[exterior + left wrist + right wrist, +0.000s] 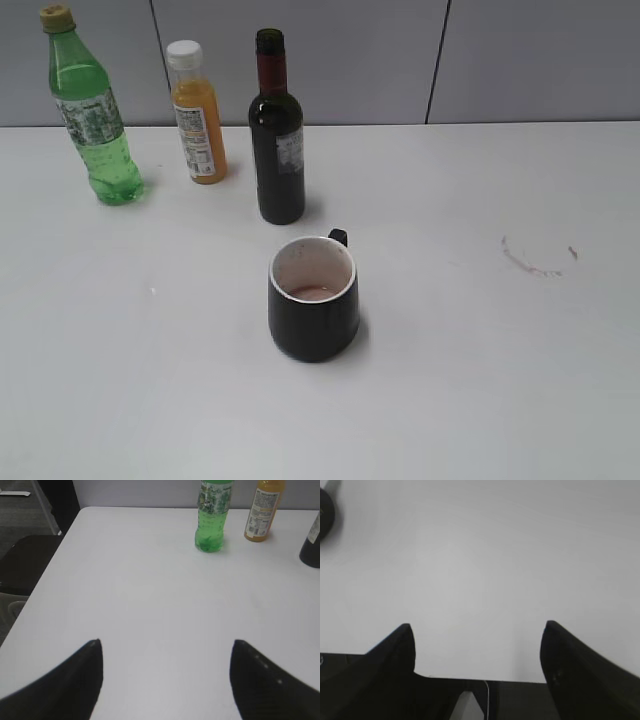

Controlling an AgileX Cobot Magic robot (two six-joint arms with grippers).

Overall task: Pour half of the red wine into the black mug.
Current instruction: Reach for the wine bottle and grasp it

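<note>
The red wine bottle (277, 130) stands upright and uncapped at the back middle of the white table; its edge shows at the right of the left wrist view (312, 545). The black mug (313, 300) stands just in front of it, handle to the back, with a little reddish liquid in its white inside. A dark rounded shape in the top left corner of the right wrist view (325, 512) may be the mug. My left gripper (166, 641) is open and empty over bare table. My right gripper (477, 623) is open and empty at the table's edge. Neither gripper shows in the exterior view.
A green plastic bottle (93, 110) (212, 515) and an orange juice bottle (197, 115) (263, 510) stand at the back left. A reddish ring stain (535, 258) marks the table at right. A dark chair (25, 560) stands beyond the table's left edge.
</note>
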